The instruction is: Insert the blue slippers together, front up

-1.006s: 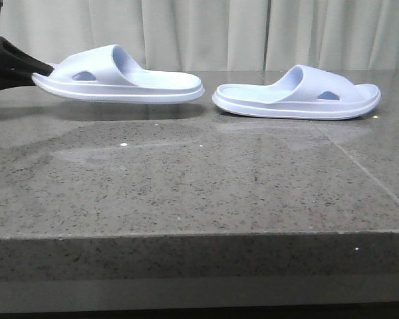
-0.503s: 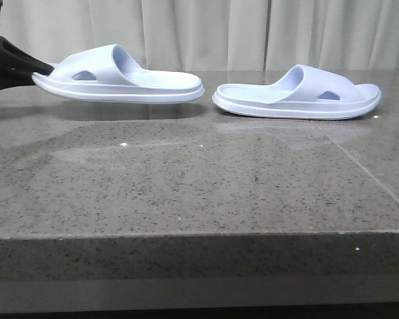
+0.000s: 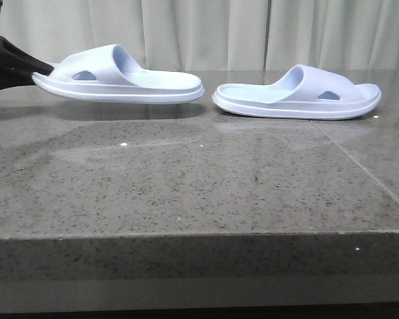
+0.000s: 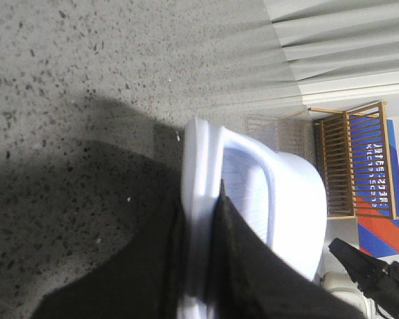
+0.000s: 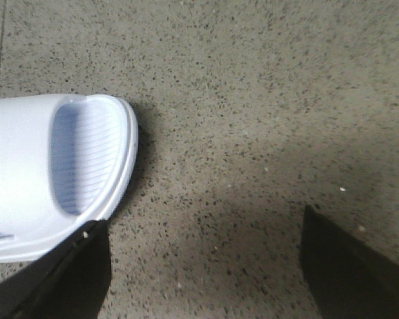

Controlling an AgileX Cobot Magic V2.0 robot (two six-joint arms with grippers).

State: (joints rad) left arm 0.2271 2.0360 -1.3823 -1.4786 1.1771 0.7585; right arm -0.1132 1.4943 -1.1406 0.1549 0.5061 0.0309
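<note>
Two pale blue slippers show in the front view. The left slipper [image 3: 120,83] hangs level a little above the table, heel towards the middle. My left gripper [image 3: 33,72] is shut on the toe end of its sole at the far left; in the left wrist view the black fingers [image 4: 243,266] clamp the sole's edge [image 4: 199,199]. The right slipper [image 3: 299,93] lies flat on the table, heel facing the left slipper. My right gripper [image 5: 203,266] is open and empty above bare table, one finger [image 5: 66,279] beside that slipper's toe end [image 5: 53,173].
The dark speckled stone table [image 3: 199,179] has its front edge near the camera. Pale curtains [image 3: 206,33] hang behind it. A wooden rack [image 4: 352,159] and a red and blue sign [image 4: 380,199] show beyond the table in the left wrist view.
</note>
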